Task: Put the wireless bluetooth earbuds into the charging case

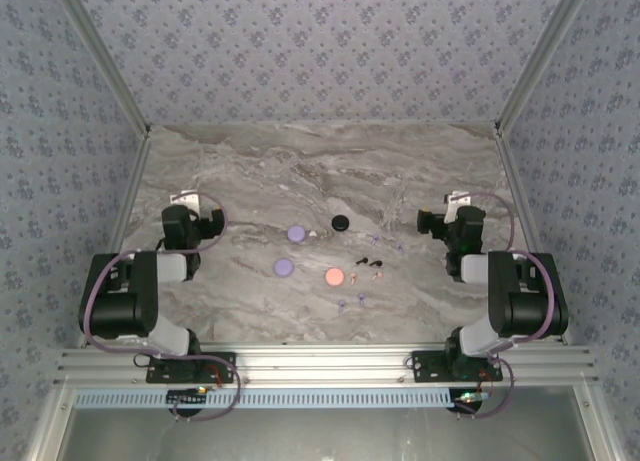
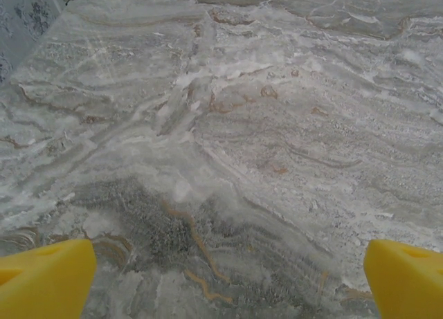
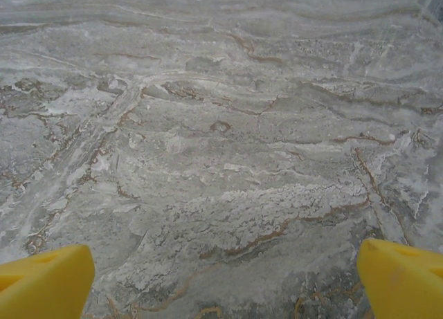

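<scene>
1. Lying loose on the marble table (image 1: 250, 171), the wireless bluetooth earbuds (image 1: 363, 259) are scattered right of centre. The dark ones sit near the middle of the scatter with pink ones just beside them, and lilac ones lie toward the arms and farther right. They are too small to tell how each is turned.
2. As far as the top view shows, none of them sits in a case. The pink case (image 1: 334, 277) rests just left of the pink buds, the black case (image 1: 341, 222) lies beyond it, and the near lilac case (image 1: 284, 268) and far lilac case (image 1: 296, 233) are farther left. Whether any lid is open, I cannot tell.
3. The left gripper (image 2: 225, 274) hangs over bare marble with its jaws spread wide and nothing between them. The right gripper (image 3: 225, 277) is likewise released and empty, and both are well apart from the buds.
4. By my judgement, no insertion has been done. Every bud has yet to be picked up and seated.
</scene>
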Motion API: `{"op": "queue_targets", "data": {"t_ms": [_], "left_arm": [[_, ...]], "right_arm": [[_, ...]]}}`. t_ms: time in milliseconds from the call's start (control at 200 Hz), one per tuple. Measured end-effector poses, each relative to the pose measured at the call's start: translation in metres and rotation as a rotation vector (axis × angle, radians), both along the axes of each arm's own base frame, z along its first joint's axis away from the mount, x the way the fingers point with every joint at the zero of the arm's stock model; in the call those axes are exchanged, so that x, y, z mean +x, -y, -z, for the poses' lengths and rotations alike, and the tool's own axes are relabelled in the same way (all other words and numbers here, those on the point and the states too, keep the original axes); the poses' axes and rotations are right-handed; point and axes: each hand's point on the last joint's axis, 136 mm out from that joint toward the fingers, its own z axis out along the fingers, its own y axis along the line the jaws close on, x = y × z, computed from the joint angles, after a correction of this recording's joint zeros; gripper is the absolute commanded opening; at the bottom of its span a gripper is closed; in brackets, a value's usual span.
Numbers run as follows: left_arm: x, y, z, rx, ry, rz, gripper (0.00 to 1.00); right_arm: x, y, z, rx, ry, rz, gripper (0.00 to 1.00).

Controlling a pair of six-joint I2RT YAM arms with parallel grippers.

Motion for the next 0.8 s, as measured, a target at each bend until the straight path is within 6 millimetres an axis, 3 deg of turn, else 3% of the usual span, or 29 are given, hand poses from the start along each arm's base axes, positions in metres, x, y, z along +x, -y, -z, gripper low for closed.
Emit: {"op": "queue_targets", "data": {"t_ms": [70, 210, 260, 350, 470, 630, 800], "left_arm": [[0.004, -0.001, -0.023, -0.009, 0.018, -0.016, 0.99], [0.008, -0.001, -0.086, -0.1, 0.08, -0.065, 0.99], [0.01, 0.0, -0.106, -0.161, 0.086, -0.087, 0.99], [0.012, 0.008, -0.127, -0.282, 0.067, -0.097, 0.99], [0.005, 0.031, -0.119, -0.444, -0.021, -0.065, 0.99], [-0.011, 0.073, -0.1, -0.596, -0.161, 0.0, 0.99], [-0.022, 0.101, -0.094, -0.666, -0.232, 0.059, 0.99]], "right_arm": [[0.004, 0.0, -0.016, 0.0, -0.015, 0.0, 1.0], [0.012, -0.002, -0.078, 0.0, 0.039, -0.01, 1.0], [0.01, -0.008, -0.097, 0.007, 0.051, -0.034, 1.0], [0.004, -0.028, -0.115, 0.021, 0.026, -0.102, 1.0], [-0.007, -0.069, -0.113, 0.011, -0.076, -0.244, 1.0], [-0.029, -0.137, -0.088, -0.095, -0.244, -0.563, 1.0], [-0.041, -0.176, -0.063, -0.259, -0.334, -0.901, 1.0]]}}
